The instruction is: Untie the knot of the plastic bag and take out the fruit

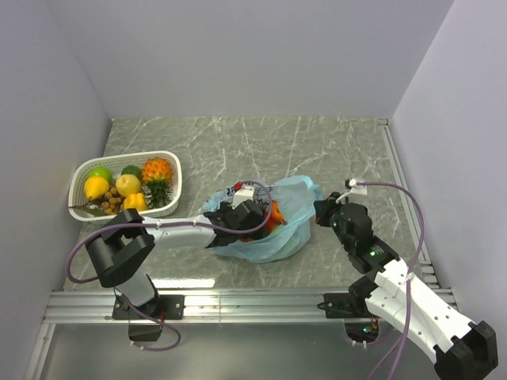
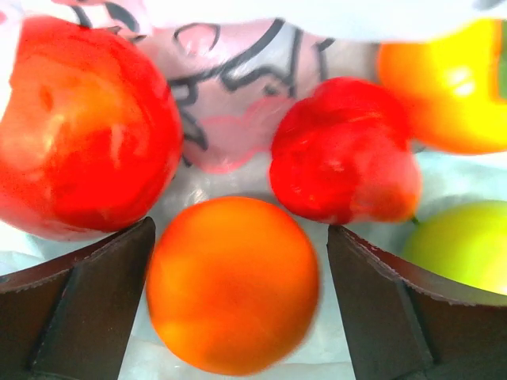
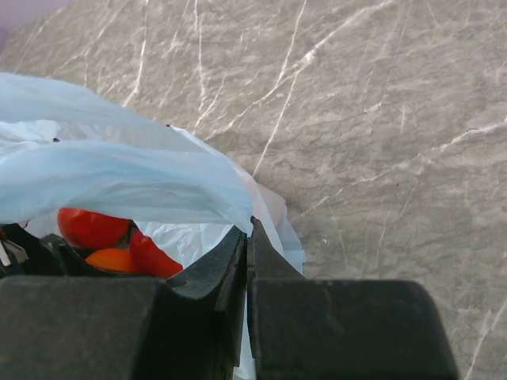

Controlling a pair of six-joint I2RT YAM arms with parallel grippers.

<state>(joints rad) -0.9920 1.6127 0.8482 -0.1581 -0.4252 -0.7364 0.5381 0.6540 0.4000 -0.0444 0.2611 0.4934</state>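
Observation:
The pale blue plastic bag [image 1: 293, 207] lies open at mid-table; no knot shows. My left gripper [image 1: 265, 222] is inside the bag's mouth. In the left wrist view it [image 2: 241, 228] is open with its jaws either side of a round orange [image 2: 234, 285]; the left finger touches it and the right stands a little off. Around it lie a red apple [image 2: 79, 131], a red strawberry-like piece [image 2: 344, 150], an orange-yellow fruit [image 2: 451, 87] and a yellow-green pear [image 2: 467, 245]. My right gripper [image 1: 321, 207] is shut [image 3: 248, 227] on the bag's right edge [image 3: 119, 178], holding it up.
A white slotted basket [image 1: 79, 182] with several fruits, among them a green apple and an orange pineapple-like fruit [image 1: 157, 169], stands at the left. Grey walls close in the marble table at left, back and right. A metal rail runs along the near edge.

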